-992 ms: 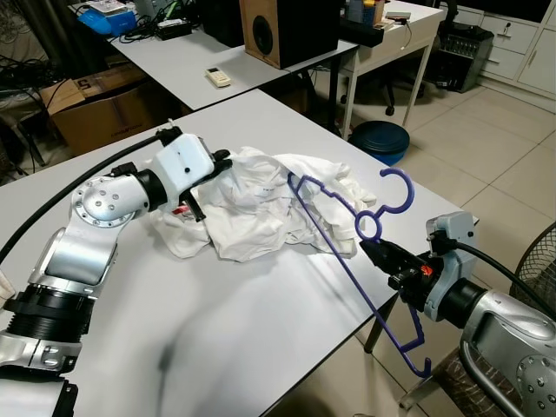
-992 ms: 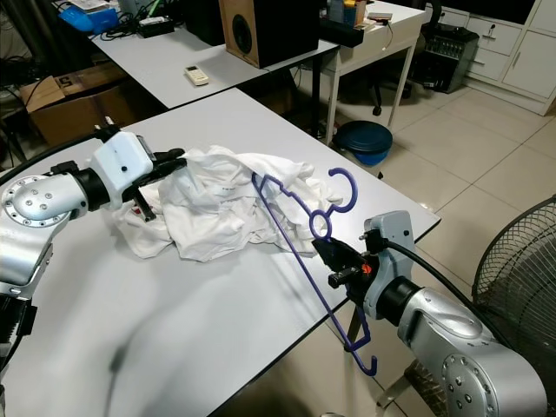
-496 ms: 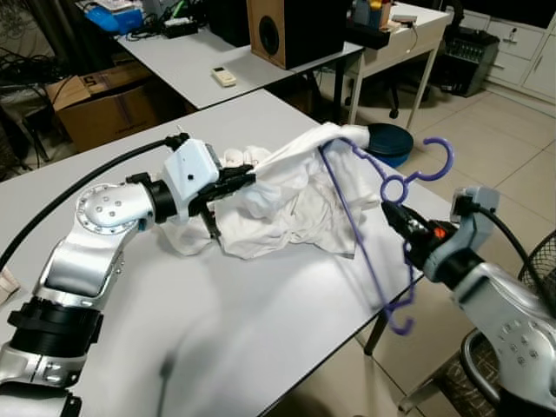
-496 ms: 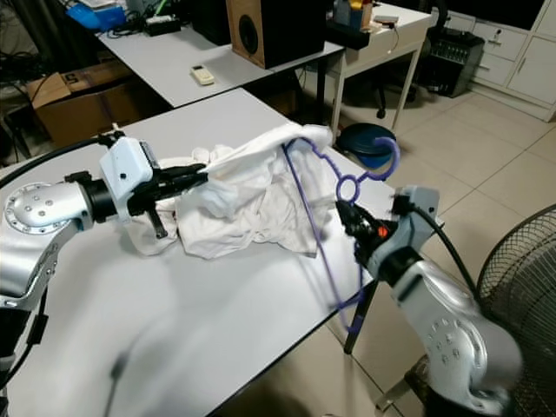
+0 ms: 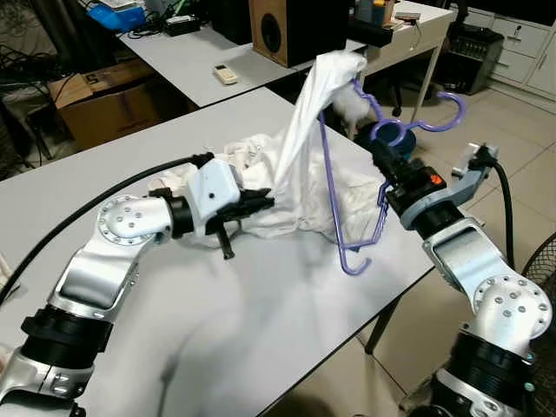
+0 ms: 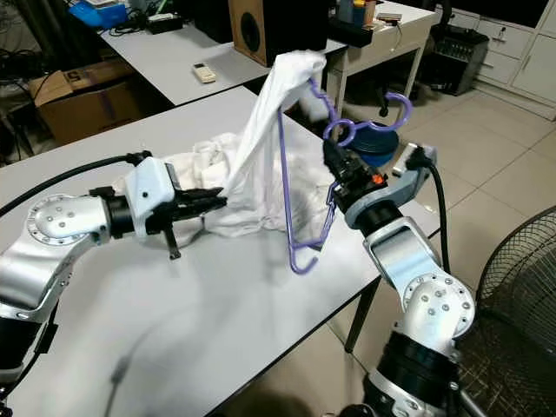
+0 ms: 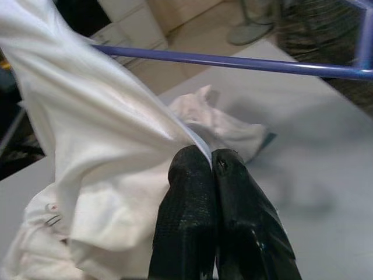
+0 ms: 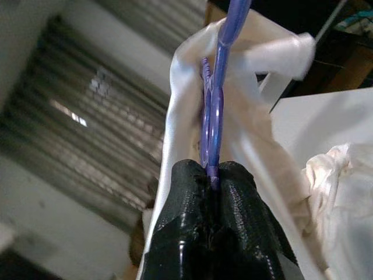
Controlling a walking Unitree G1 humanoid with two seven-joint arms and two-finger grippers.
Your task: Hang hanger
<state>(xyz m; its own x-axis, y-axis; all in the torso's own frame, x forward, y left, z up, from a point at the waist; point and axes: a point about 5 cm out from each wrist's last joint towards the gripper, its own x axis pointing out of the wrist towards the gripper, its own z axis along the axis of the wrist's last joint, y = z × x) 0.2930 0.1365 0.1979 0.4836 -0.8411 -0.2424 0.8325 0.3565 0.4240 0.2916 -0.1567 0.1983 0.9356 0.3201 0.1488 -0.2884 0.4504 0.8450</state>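
Note:
A purple plastic hanger (image 5: 347, 165) is held up above the right part of the white table (image 5: 261, 347), its hook (image 5: 434, 117) pointing right. My right gripper (image 5: 385, 161) is shut on the hanger just below the hook, as the right wrist view shows (image 8: 211, 175). A white garment (image 5: 304, 156) is draped over the hanger's upper corner and trails down to a crumpled heap on the table. My left gripper (image 5: 261, 201) is shut on a fold of that garment low over the table, pinched between its black fingers (image 7: 192, 192).
A second white table (image 5: 200, 61) behind carries a remote control (image 5: 223, 76) and a wooden speaker (image 5: 278, 26). A cardboard box (image 5: 95, 95) stands on the floor at left, a blue basin (image 6: 373, 139) on the floor at right, a fan (image 6: 512, 287) far right.
My right gripper has lifted the hanger higher and turned it more upright, pulling the garment up into a tall peak. My left gripper has moved right along the table, still pinching the cloth.

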